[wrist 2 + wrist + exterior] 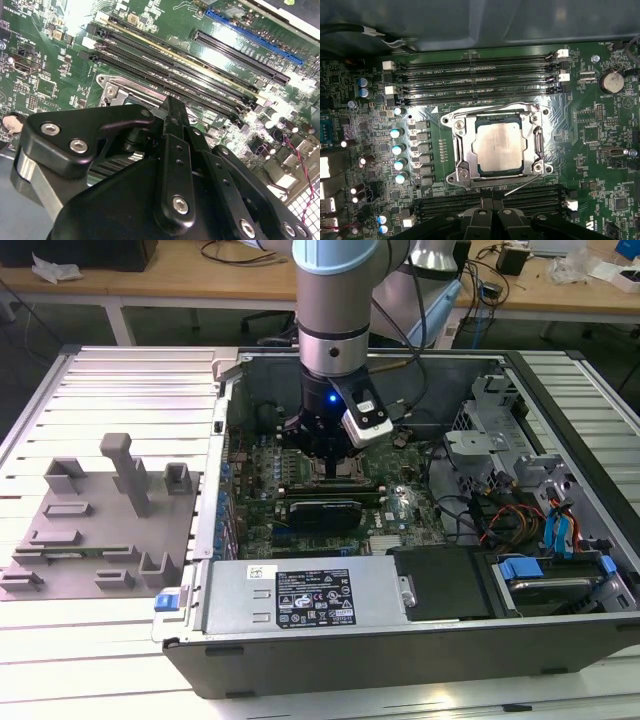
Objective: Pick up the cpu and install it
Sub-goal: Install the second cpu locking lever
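The cpu is a small square chip with a dull silver top, lying flat inside the metal socket frame on the green motherboard. Nothing holds it. My gripper hovers just above the board at the socket's edge, over the memory slots beside it. In the second wrist view the gripper points down at a corner of the socket frame, and its black body covers the chip. In the exterior view the gripper is low inside the open computer case, above the middle of the motherboard.
Memory slots run along both sides of the socket. A row of capacitors stands beside it. A grey fixture plate with blocks lies on the exterior view's left. The power supply and drive bays with cables fill the case's near and right parts.
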### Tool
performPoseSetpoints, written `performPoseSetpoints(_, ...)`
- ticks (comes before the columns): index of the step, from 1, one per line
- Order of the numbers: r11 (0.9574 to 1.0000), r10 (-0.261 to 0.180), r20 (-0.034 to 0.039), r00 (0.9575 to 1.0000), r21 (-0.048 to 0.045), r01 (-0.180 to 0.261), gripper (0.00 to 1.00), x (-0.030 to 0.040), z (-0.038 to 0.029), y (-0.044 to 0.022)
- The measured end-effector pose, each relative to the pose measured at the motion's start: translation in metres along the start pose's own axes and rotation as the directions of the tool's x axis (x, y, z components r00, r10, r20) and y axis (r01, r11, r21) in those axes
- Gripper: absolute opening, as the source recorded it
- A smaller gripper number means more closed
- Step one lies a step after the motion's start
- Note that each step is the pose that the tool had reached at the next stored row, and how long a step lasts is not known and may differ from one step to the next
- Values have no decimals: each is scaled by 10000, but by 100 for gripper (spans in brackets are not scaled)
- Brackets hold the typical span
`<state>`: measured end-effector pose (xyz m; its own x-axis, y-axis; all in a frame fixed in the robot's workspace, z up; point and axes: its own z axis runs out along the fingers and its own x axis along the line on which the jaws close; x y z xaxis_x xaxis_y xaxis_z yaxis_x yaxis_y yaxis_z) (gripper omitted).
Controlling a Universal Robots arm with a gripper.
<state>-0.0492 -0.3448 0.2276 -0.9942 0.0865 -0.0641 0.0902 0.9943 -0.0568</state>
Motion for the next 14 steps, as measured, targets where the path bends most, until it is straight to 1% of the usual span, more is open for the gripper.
performPoseSetpoints(4,10000,1,0,10000,2,-1,11,15,9,-1)
performPoseSetpoints(8,10000,1,-1,10000,1,-1,11,45,24,-3)
performPoseSetpoints(14,10000,-1,-1,10000,1,1,11,68,28,-13)
